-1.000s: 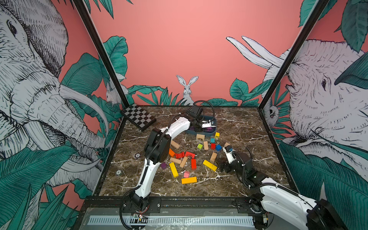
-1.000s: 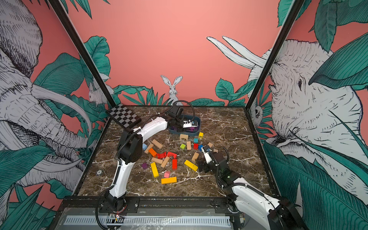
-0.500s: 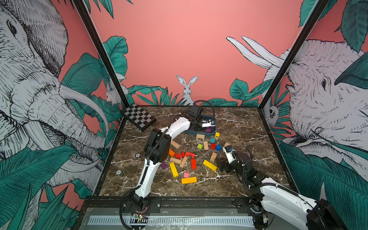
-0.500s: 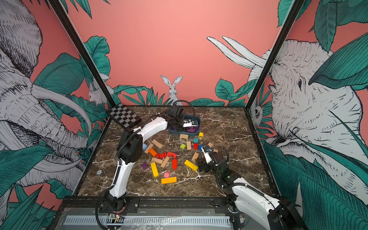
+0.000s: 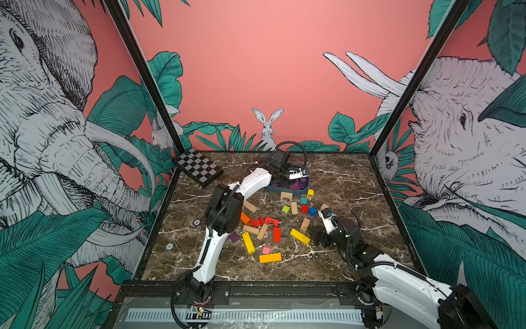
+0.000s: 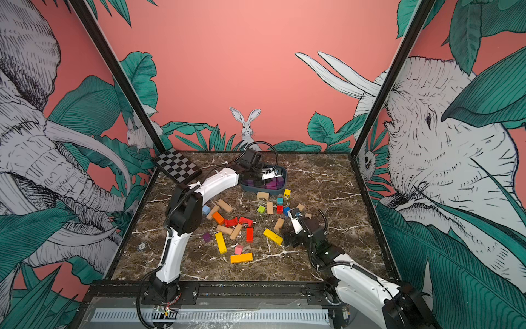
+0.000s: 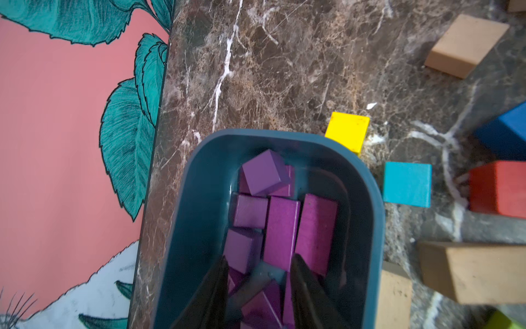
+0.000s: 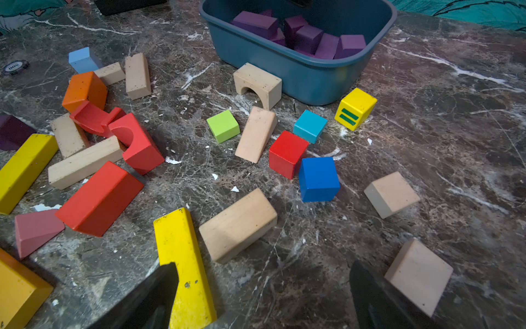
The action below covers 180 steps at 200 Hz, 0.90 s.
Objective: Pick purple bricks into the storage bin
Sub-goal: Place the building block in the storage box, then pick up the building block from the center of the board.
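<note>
A brown marble table (image 5: pixel 341 182) stands inside pink walls drawn with elephants, leaves and a rabbit; a checkered board (image 5: pixel 198 170) lies at its far left corner.

In both top views the tub (image 5: pixel 286 190) sits at the far middle of the table, with purple blocks (image 5: pixel 297 184) inside; the left claw (image 5: pixel 296 178) hangs over its right half, too small here to judge its opening; a stray purple block (image 6: pixel 207 237) lies on the marble at the near left of the coloured scatter, just beside a yellow bar (image 6: pixel 220 242); the right claw (image 6: pixel 287 240) sits low at the right of the scatter.

In the left wrist view the left claw (image 7: pixel 259 265) is over the tub's (image 7: pixel 375 205) mouth; its dark fingers (image 7: pixel 210 293) stand a small way apart with nothing between them; the purple blocks (image 7: pixel 281 228) lie loose on the floor below; a yellow cube (image 7: pixel 347 131) and a teal cube (image 7: pixel 407 183) sit outside, just by the rim.

In the right wrist view the right claw (image 8: pixel 263 273) is spread wide and empty, just above the marble; a second yellow bar (image 8: pixel 182 256) lies by one finger, a tan block (image 8: pixel 418 276) by the other; across the scatter the tub (image 8: pixel 299 77) holds its purple blocks (image 8: pixel 307 38); the stray purple block (image 8: pixel 12 131) rests well apart from it.
</note>
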{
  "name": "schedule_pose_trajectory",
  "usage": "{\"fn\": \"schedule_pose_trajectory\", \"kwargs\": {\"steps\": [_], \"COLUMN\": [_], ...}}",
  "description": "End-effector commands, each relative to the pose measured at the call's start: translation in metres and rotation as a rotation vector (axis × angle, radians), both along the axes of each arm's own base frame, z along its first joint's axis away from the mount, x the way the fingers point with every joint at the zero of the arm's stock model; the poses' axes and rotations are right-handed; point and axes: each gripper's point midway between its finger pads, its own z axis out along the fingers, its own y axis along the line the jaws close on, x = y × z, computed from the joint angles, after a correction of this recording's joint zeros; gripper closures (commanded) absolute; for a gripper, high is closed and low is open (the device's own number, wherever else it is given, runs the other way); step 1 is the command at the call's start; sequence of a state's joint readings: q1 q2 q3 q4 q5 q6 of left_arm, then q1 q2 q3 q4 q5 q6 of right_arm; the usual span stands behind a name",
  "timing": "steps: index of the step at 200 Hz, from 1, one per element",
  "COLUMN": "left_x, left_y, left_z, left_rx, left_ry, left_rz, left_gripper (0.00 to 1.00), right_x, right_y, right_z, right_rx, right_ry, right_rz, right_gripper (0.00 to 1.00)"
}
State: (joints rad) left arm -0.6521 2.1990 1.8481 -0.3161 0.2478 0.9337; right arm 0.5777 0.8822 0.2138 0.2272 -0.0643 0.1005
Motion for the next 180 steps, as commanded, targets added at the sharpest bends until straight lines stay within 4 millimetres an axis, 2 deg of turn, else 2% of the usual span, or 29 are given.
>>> {"fn": "schedule_pose_trajectory", "kwargs": {"steps": [1, 27, 55, 78, 97, 108, 116, 122, 126, 146, 148, 149, 150, 152, 180], "left_x": [-0.015, -0.043, -0.082, -0.117, -0.143, -0.163, -0.176, -0.185, -0.19, -0.216, -0.218, -0.22, -0.221, -0.223, -0.253], "left_y": [0.021, 0.063, 0.116, 0.165, 0.211, 0.23, 0.241, 0.248, 0.252, 0.261, 0.262, 0.262, 0.263, 0.264, 0.281], "left_z": [0.089, 0.101, 0.094, 0.078, 0.059, 0.048, 0.04, 0.034, 0.03, 0.008, 0.005, 0.004, 0.003, 0.0, -0.036], "left_rx": [-0.138, -0.161, -0.178, -0.239, -0.275, -0.278, -0.299, -0.323, -0.345, -0.447, -0.451, -0.458, -0.463, -0.464, -0.446], "left_ry": [-0.094, -0.094, -0.016, 0.083, 0.171, 0.232, 0.273, 0.304, 0.326, 0.442, 0.456, 0.462, 0.467, 0.477, 0.596], "left_rz": [0.116, 0.247, 0.432, 0.648, 0.899, 0.988, 1.042, 1.079, 1.103, 1.175, 1.179, 1.184, 1.188, 1.196, 1.312], "left_gripper": [0.61, 0.6, 0.6, 0.61, 0.63, 0.63, 0.56, 0.38, 0.3, 0.26, 0.2, 0.11, 0.06, 0.02, 0.01], "right_x": [0.0, 0.0, -0.001, -0.002, -0.003, -0.003, -0.003, -0.003, -0.003, -0.004, -0.004, -0.004, -0.003, -0.004, -0.004], "right_y": [0.001, 0.003, 0.007, 0.009, 0.009, 0.01, 0.01, 0.01, 0.011, 0.012, 0.012, 0.012, 0.012, 0.013, 0.012], "right_z": [0.005, 0.005, 0.003, 0.002, 0.003, 0.003, 0.003, 0.003, 0.002, 0.001, 0.001, 0.001, 0.001, 0.001, 0.002], "right_rx": [0.015, 0.016, 0.016, 0.017, 0.018, 0.021, 0.02, 0.02, 0.02, 0.019, 0.018, 0.018, 0.018, 0.018, 0.02], "right_ry": [-0.035, -0.031, -0.018, -0.014, -0.018, -0.018, -0.017, -0.015, -0.012, -0.005, -0.003, -0.004, -0.003, -0.003, -0.007], "right_rz": [0.01, 0.023, 0.044, 0.054, 0.06, 0.064, 0.065, 0.068, 0.069, 0.078, 0.078, 0.078, 0.078, 0.079, 0.081], "right_gripper": [0.04, 0.04, 0.04, 0.04, 0.04, 0.04, 0.04, 0.04, 0.04, 0.04, 0.04, 0.04, 0.04, 0.04, 0.04]}}
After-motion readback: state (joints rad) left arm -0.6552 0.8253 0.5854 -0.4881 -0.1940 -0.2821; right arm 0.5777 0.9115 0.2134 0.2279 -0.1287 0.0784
